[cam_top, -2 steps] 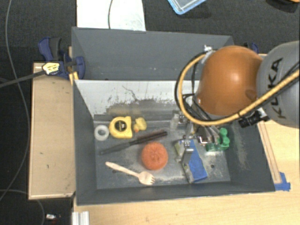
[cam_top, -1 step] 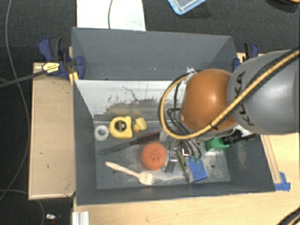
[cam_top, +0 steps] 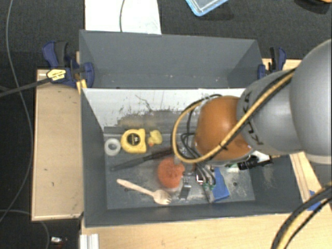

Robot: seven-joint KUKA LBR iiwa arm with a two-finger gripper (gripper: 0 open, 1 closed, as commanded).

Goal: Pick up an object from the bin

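Reddish ball [cam_top: 169, 173] lies just beside the end effector [cam_top: 195, 187], whose opening cannot be told.

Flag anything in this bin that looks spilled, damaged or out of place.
Nothing looks spilled or broken. The pale spoon, reddish ball and yellow tape measure just lie loose on the bin's floor. Only the bin's back wall shows dark scuffs.
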